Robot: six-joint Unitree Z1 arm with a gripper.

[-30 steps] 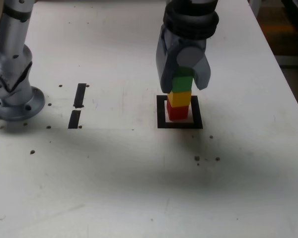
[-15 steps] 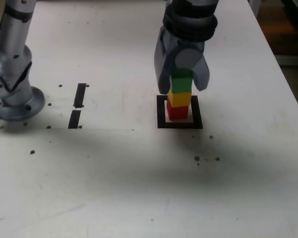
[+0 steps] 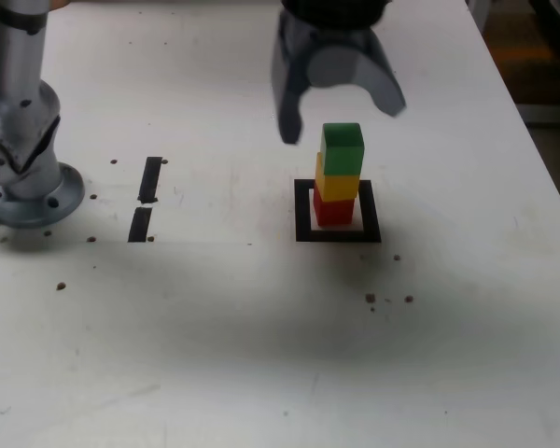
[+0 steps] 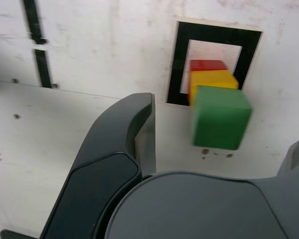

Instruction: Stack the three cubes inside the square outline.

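Observation:
The three cubes stand as one tower inside the square outline [image 3: 303,211]: red cube [image 3: 333,213] at the base, yellow cube [image 3: 337,187] on it, green cube [image 3: 342,149] on top. My gripper [image 3: 343,123] hangs just above the green cube, open, its jaws spread wider than the cube and touching nothing. The wrist view looks down on the same tower: green cube [image 4: 222,117], yellow cube [image 4: 213,78], red cube [image 4: 208,64] and the outline [image 4: 175,64]. There my gripper [image 4: 224,134] shows a dark finger [image 4: 139,134] on each side of the tower.
The arm's silver base [image 3: 23,177] stands at the exterior view's left. Two short black strips [image 3: 151,179] [image 3: 140,224] lie between it and the outline. Small dark specks [image 3: 389,299] dot the white table. The table's edge [image 3: 541,140] runs along the exterior view's right.
My gripper was shut on the green cube on top of the stack; it has opened and lifted away, and the green cube stays on the yellow one.

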